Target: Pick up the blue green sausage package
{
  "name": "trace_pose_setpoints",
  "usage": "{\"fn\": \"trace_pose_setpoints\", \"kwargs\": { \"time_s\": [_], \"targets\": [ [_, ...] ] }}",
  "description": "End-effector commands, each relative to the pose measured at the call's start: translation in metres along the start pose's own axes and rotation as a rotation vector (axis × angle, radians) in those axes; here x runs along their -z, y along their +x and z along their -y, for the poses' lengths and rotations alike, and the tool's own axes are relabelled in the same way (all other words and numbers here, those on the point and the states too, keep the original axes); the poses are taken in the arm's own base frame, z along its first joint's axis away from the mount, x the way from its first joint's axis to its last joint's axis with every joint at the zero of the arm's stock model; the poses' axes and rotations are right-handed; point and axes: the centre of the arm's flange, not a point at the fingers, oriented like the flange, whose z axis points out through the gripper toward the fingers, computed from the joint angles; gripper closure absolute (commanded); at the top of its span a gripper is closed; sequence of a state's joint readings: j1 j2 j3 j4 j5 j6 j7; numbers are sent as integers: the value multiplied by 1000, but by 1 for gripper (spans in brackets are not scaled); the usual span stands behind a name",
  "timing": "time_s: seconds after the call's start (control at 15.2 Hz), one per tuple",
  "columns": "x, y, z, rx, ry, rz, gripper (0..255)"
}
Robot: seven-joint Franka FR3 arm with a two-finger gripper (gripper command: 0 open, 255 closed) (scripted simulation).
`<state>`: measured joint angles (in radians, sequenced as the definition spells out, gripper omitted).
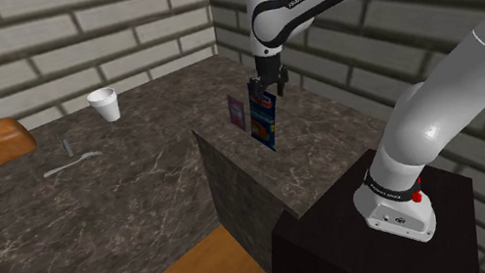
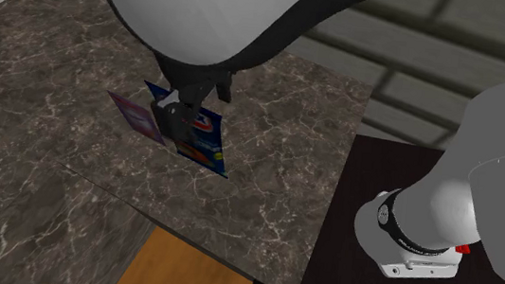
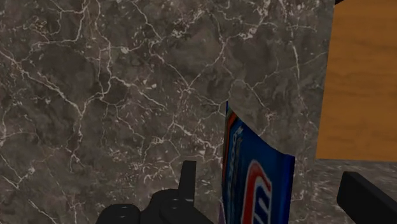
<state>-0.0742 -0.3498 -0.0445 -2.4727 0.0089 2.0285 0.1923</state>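
arm arcs over from stand [image 1: 344,236], wrist down | gripper [image 1: 267,85] fingers apart (no clamp afaict), straddling upright blue pkg [image 1: 264,119] | by counter [image 1: 332,119] edge

Dim, flat light is lying evenly over the dark veined marble counter [image 1: 123,208], while the glossy white robot arm [image 1: 443,101] is catching soft highlights and the grey brick wall [image 1: 69,48] is staying murky.

The sausage package [image 1: 264,122] is below the end effector [image 1: 268,84], beside another package [image 1: 236,112].
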Motion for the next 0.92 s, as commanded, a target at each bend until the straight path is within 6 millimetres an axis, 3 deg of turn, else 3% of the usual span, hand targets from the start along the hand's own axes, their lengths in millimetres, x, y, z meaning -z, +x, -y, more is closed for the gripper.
{"fn": "trace_pose_setpoints", "kwargs": {
  "time_s": [0.0, 0.07, 0.13, 0.73, 0.86],
  "targets": [
    [-6, 0, 1, 0, 0, -1, 0],
    [-6, 0, 1, 0, 0, -1, 0],
    [-6, 0, 1, 0, 0, -1, 255],
    [-6, 0, 1, 0, 0, -1, 255],
    [5, -1, 1, 0, 0, -1, 255]
  ]
}}
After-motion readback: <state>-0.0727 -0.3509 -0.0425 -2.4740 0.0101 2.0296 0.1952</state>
